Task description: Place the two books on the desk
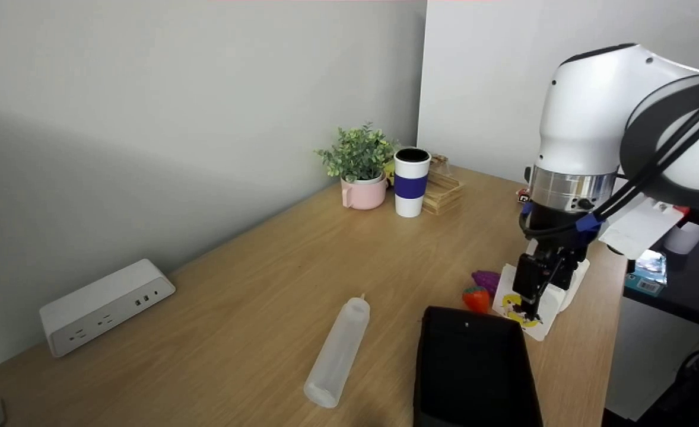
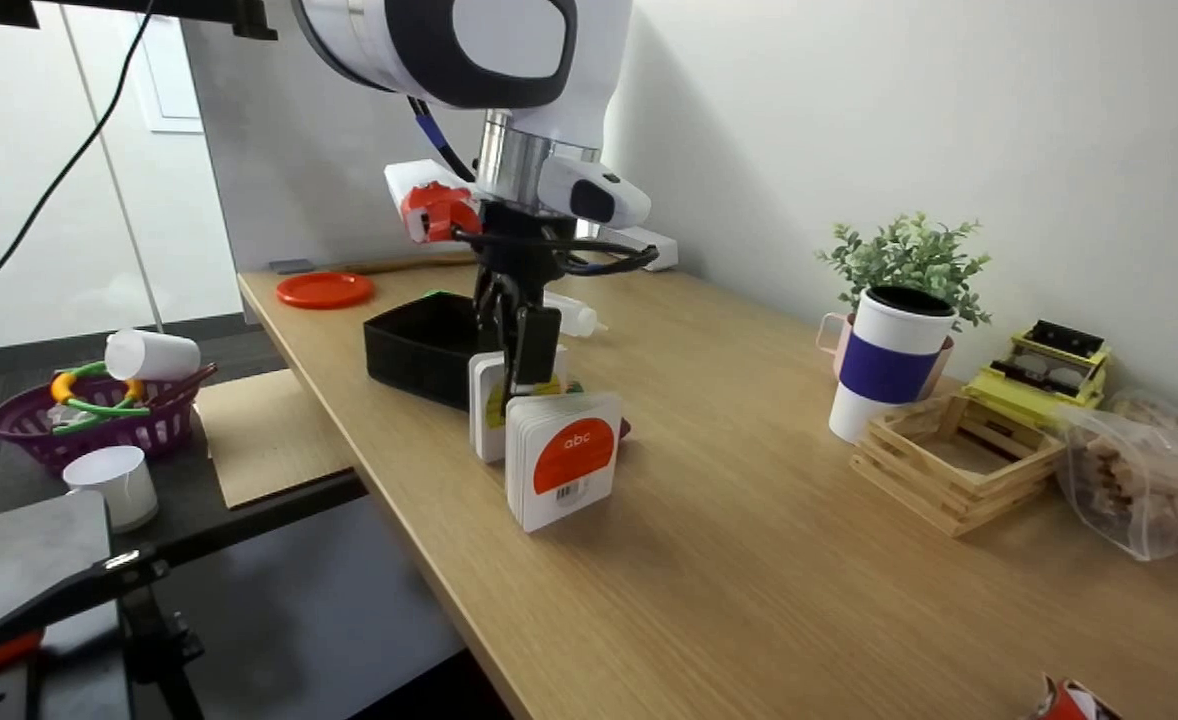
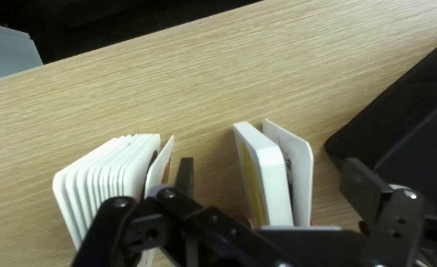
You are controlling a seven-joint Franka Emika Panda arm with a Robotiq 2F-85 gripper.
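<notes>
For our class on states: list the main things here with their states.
Yellow-printed book: standing, slightly open.
Red-printed abc book: standing, slightly open.
Gripper: open, straddling the yellow-printed book.
Squeeze bottle: lying on its side.
Travel cup: upright.
Black tray: upright, open-topped.
Wooden crate: upright, open-topped.
Clear bag: filled.

On the desk [image 3: 203,85], a white book [image 3: 107,178] stood upright with its pages fanned. To its right the tool [image 3: 272,176], jaws spread, straddled a second upright book [image 3: 276,185]; a black tray [image 3: 407,129] lay farther right.
</notes>
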